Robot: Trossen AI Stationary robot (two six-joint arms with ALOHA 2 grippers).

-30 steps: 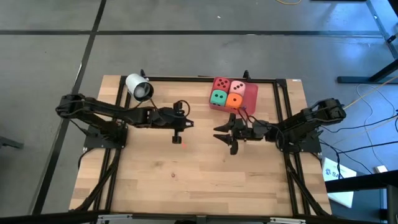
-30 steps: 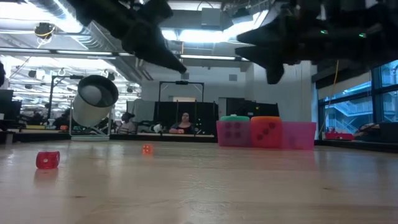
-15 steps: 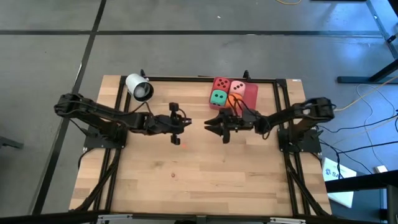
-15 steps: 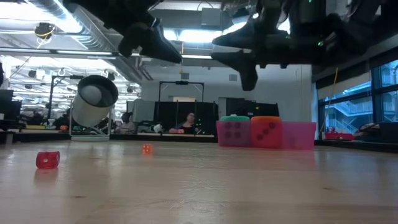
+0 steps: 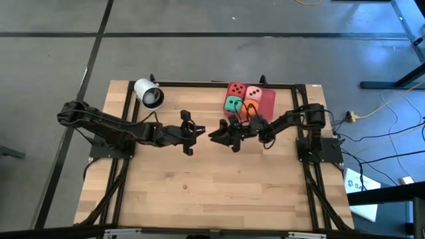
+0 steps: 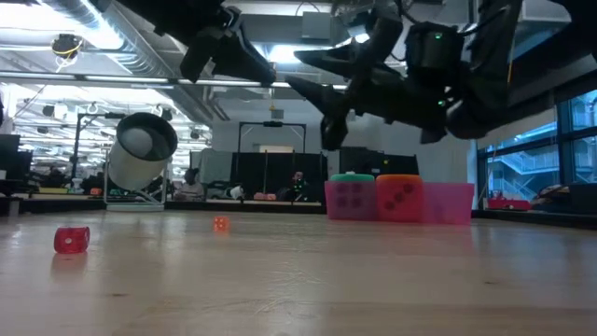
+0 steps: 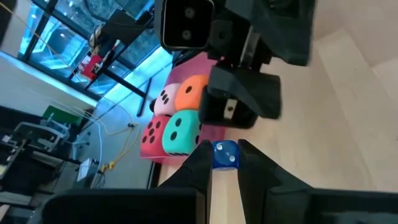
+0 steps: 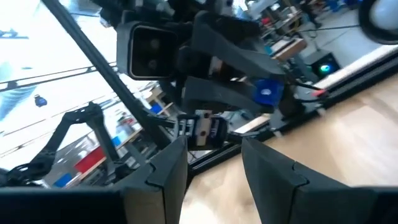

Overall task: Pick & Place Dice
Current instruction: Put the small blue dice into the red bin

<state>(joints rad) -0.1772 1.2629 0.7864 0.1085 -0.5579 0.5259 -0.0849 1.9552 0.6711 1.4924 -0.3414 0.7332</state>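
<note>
My left gripper (image 5: 198,129) hovers over the table's middle, shut on a small blue die (image 7: 225,155). My right gripper (image 5: 212,136) stands open just to its right, fingertips facing it; the blue die (image 8: 267,90) shows ahead of its fingers. Four larger soft dice rest in a pink tray (image 5: 267,99) at the far side: red (image 5: 236,89), pink (image 5: 253,92), green (image 5: 232,103) and orange (image 5: 250,106), the last partly behind my right arm. A small red die (image 6: 72,240) and a small orange one (image 6: 220,224) lie on the table. My left gripper pinches the blue die's two opposite faces (image 7: 214,157) between its two fingertips. The fingers come nearly level from the table's left. The die sits at their free ends, lifted well clear of the table.
A white cylinder (image 5: 147,93) lies on its side at the far left of the table. Black frame rails run along the table's left, right and far edges. Bare wood lies toward the near edge.
My right gripper has swung toward the table's left, from in front of the tray to just short of my left gripper, rolling its wrist as it went. My left gripper has rolled about its axis with the blue die, still shut on it.
</note>
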